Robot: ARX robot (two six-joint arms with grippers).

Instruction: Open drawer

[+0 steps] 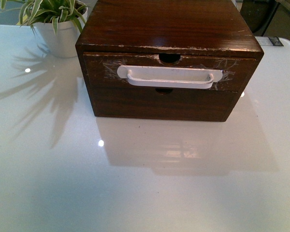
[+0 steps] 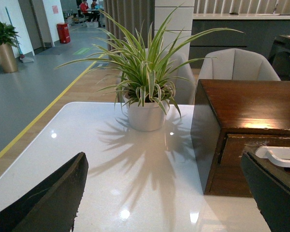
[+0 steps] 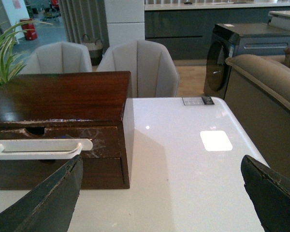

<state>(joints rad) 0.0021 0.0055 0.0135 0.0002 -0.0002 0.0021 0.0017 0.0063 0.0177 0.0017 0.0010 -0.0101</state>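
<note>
Right wrist view and left alike show released jaws short of the drawer's (image 3: 104, 142) crosswise handle (image 3: 38, 148), neither arm clearly nearer.

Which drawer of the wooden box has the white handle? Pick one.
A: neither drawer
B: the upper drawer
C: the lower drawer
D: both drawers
B: the white handle is taped across the upper drawer, just below its half-round notch, while the lower drawer has a plain front.
</note>
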